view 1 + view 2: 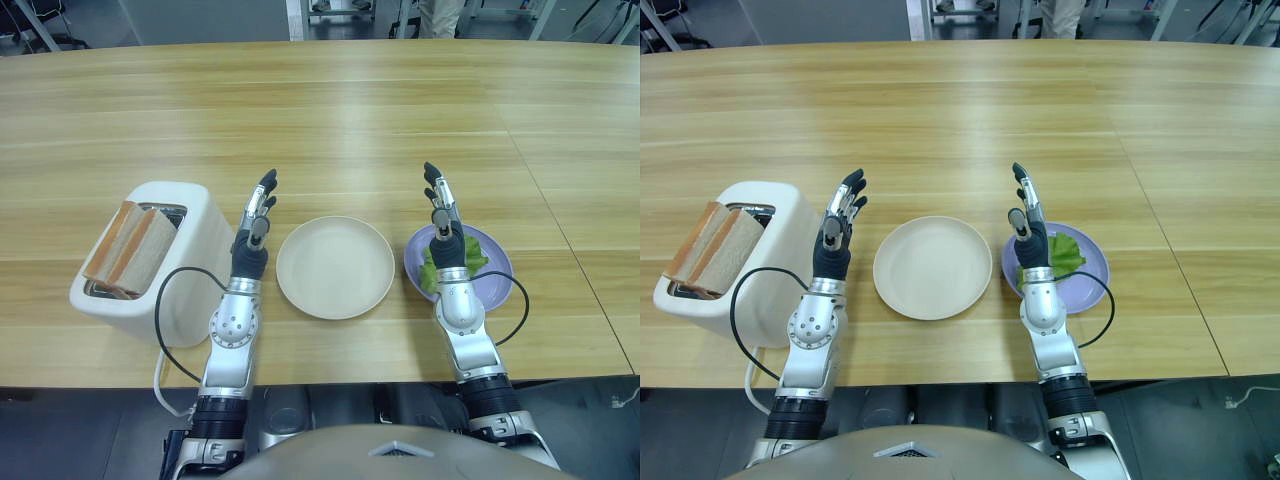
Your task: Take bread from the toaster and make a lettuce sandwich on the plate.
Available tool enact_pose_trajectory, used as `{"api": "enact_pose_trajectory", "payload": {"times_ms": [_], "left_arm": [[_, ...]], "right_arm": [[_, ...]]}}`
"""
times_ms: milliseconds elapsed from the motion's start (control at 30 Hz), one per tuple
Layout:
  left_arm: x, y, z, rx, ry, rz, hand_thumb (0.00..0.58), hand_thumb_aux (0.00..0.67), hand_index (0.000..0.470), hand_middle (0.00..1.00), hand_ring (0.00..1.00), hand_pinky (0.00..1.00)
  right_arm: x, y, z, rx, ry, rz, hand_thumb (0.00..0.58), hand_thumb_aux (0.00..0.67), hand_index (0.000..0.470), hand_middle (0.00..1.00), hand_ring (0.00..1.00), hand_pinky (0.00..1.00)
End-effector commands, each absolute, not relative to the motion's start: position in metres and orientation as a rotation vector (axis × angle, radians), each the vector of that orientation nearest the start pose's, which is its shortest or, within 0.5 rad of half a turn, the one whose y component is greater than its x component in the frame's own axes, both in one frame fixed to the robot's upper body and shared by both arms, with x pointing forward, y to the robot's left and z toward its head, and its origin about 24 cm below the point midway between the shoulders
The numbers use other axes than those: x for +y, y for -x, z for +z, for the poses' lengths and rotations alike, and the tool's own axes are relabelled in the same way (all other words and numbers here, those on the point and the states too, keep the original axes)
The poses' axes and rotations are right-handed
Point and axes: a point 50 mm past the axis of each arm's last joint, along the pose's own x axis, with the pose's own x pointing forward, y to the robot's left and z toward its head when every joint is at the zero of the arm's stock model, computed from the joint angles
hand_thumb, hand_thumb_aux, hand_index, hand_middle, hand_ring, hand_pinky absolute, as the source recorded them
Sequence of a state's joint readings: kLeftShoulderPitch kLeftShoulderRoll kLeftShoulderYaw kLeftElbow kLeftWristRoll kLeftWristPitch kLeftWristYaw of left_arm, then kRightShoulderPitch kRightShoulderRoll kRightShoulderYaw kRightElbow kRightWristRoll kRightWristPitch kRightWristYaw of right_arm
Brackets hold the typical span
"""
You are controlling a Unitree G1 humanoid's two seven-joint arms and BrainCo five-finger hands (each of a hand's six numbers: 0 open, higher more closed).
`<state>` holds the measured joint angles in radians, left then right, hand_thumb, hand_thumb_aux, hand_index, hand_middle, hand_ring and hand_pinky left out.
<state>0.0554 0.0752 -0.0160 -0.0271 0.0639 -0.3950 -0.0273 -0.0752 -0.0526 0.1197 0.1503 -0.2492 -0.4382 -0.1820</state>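
Two bread slices [128, 250] in boxy toaster [205, 240], round plate [335, 267], ruffled lettuce [1065, 250] on dish [1095, 290], left hand [258, 215] and right hand [443, 215] spread.

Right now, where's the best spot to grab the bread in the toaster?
Probably pinch the top edge of a bread slice standing proud of the toaster slots, coming down from above with the left hand; only that upper part is exposed.
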Motion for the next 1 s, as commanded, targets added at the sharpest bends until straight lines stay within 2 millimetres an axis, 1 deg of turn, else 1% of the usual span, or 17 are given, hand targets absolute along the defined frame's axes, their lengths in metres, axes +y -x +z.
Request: {"api": "enact_pose_trajectory", "payload": {"times_ms": [33, 467, 567, 667, 767, 833, 900, 933, 967, 1000], "left_arm": [[0.156, -0.236, 0.067, -0.34, -0.15, -0.063, 0.0, 0.0, 0.0, 0.0, 0.0, 0.0], [0.156, -0.235, 0.066, -0.34, -0.15, -0.063, 0.0, 0.0, 0.0, 0.0, 0.0, 0.0], [0.155, -0.234, 0.072, -0.368, -0.165, -0.065, 0.0, 0.0, 0.0, 0.0, 0.0, 0.0], [0.154, -0.23, 0.096, -0.472, -0.244, -0.081, 0.0, 0.0, 0.0, 0.0, 0.0, 0.0], [0.165, -0.228, 0.129, -0.565, -0.33, -0.075, 0.0, 0.0, 0.0, 0.0, 0.0, 0.0], [0.183, -0.221, 0.16, -0.649, -0.483, -0.044, 0.0, 0.0, 0.0, 0.0, 0.0, 0.0], [0.206, -0.213, 0.19, -0.704, -0.616, 0.015, 0.0, 0.0, 0.0, 0.0, 0.0, 0.0], [0.219, -0.21, 0.203, -0.71, -0.675, 0.058, 0.0, 0.0, 0.0, 0.0, 0.0, 0.0], [0.227, -0.208, 0.211, -0.711, -0.709, 0.085, 0.0, 0.0, 0.0, 0.0, 0.0, 0.0], [0.242, -0.205, 0.221, -0.684, -0.793, 0.137, 0.0, 0.0, 0.0, 0.0, 0.0, 0.0]], "right_arm": [[-0.124, -0.259, 0.061, -0.371, 0.244, 0.034, 0.0, 0.0, 0.0, 0.0, 0.0, 0.0], [-0.124, -0.258, 0.061, -0.37, 0.244, 0.034, 0.0, 0.0, 0.0, 0.0, 0.0, 0.0], [-0.124, -0.258, 0.061, -0.37, 0.244, 0.034, 0.0, 0.0, 0.0, 0.0, 0.0, 0.0], [-0.124, -0.258, 0.061, -0.372, 0.245, 0.032, 0.0, 0.0, 0.0, 0.0, 0.0, 0.0], [-0.124, -0.258, 0.061, -0.373, 0.244, 0.029, 0.0, 0.0, 0.0, 0.0, 0.0, 0.0], [-0.123, -0.258, 0.062, -0.375, 0.242, 0.032, 0.0, 0.0, 0.0, 0.0, 0.0, 0.0], [-0.123, -0.258, 0.062, -0.376, 0.241, 0.032, 0.0, 0.0, 0.0, 0.0, 0.0, 0.0], [-0.123, -0.258, 0.062, -0.376, 0.241, 0.03, 0.0, 0.0, 0.0, 0.0, 0.0, 0.0], [-0.123, -0.257, 0.062, -0.376, 0.241, 0.028, 0.0, 0.0, 0.0, 0.0, 0.0, 0.0], [-0.123, -0.257, 0.062, -0.376, 0.241, 0.027, 0.0, 0.0, 0.0, 0.0, 0.0, 0.0]]}}
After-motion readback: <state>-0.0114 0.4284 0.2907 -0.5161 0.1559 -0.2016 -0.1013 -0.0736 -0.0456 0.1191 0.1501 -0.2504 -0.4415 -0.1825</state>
